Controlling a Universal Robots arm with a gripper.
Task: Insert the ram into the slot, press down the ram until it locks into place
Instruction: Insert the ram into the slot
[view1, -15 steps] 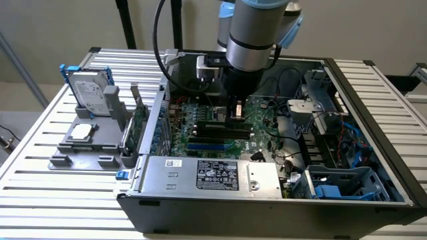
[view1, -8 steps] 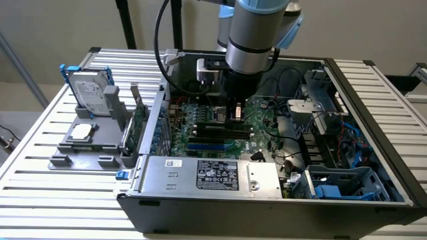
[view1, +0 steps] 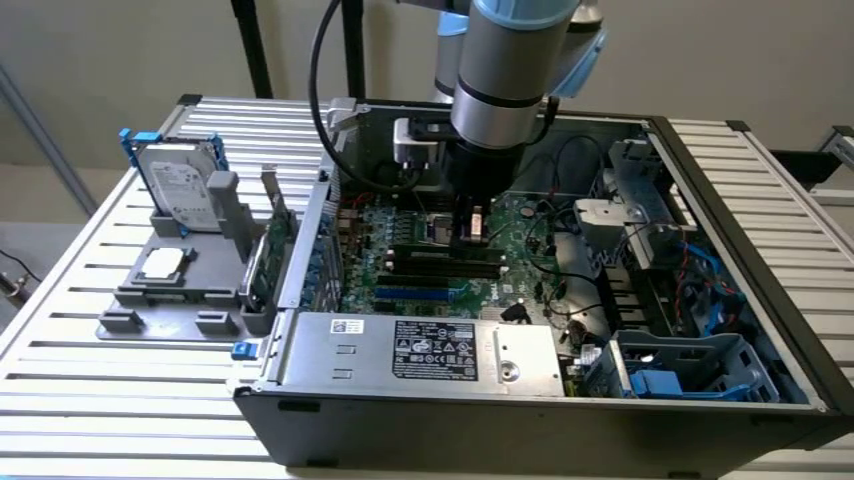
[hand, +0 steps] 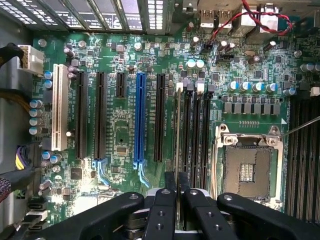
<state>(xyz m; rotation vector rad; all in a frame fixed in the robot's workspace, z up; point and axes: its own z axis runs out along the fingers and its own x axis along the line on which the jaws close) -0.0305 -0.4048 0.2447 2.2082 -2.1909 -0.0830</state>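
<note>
My gripper (hand: 177, 192) is shut on the ram (hand: 177, 140), which the wrist view shows edge-on as a thin line running away from between the two black fingers (hand: 170, 186). The ram lines up with the outermost of several parallel black memory sockets (hand: 196, 135), the one nearest the expansion slots. That slot's white latch (hand: 179, 87) shows at the far end. I cannot tell whether the ram's edge sits in the slot. In the exterior view the gripper (view1: 470, 235) hangs low inside the open computer case, just over the black memory sockets (view1: 434, 262).
An open CPU socket (hand: 246, 167) lies beside the memory sockets, and a blue slot (hand: 140, 117) and black expansion slots (hand: 99, 115) lie on the other side. The power supply (view1: 427, 350), drive cage (view1: 654, 200) and cables crowd the case. A hard drive (view1: 180, 190) stands on a grey holder outside.
</note>
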